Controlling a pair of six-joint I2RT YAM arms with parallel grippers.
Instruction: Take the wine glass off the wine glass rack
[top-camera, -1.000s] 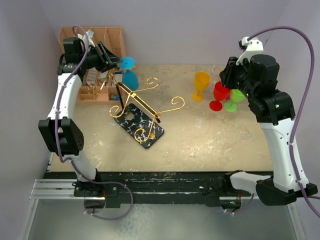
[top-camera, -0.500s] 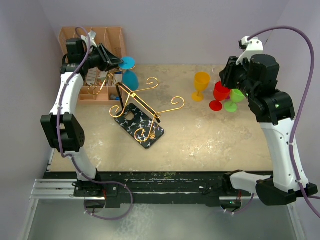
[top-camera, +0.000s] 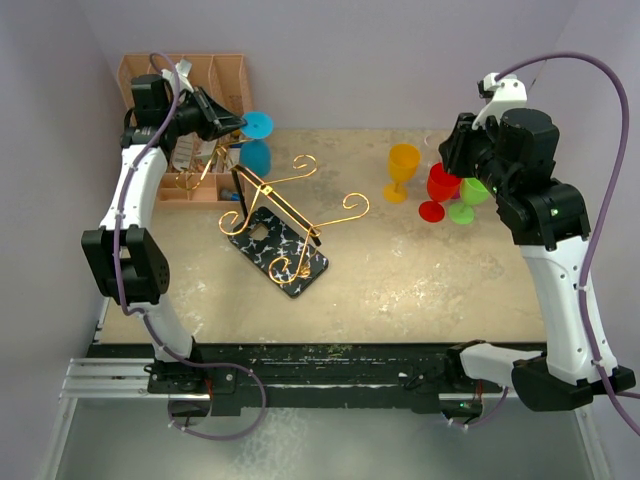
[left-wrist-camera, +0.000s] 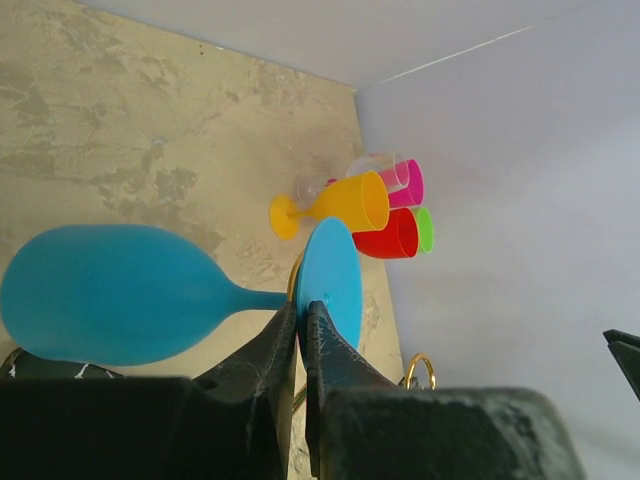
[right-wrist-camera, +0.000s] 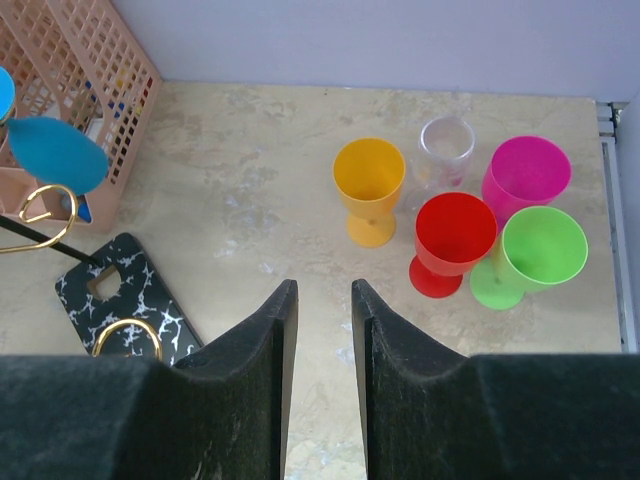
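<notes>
A blue wine glass (top-camera: 258, 157) hangs bowl-down at the back-left arm of the wine glass rack (top-camera: 291, 206), a gold wire stand on a black marbled base (top-camera: 281, 256). My left gripper (top-camera: 238, 125) is shut on the glass's round foot (left-wrist-camera: 336, 272), one finger on each face of the disc. In the left wrist view the bowl (left-wrist-camera: 100, 292) lies to the left of the gripper (left-wrist-camera: 302, 312), and a sliver of gold wire (left-wrist-camera: 293, 281) shows at the stem. My right gripper (right-wrist-camera: 322, 292) hovers open and empty above the table, near the cluster of glasses.
An orange-brown slotted organiser (top-camera: 215, 75) stands at the back left, just behind the left gripper. At the back right stand yellow (right-wrist-camera: 368, 180), red (right-wrist-camera: 455, 232), green (right-wrist-camera: 541, 248), magenta (right-wrist-camera: 526, 174) and clear (right-wrist-camera: 446, 146) glasses. Walls enclose the table's back and sides.
My left gripper's fingers have closed onto the blue glass's foot, and the left arm shifted slightly. The right arm has not moved.
</notes>
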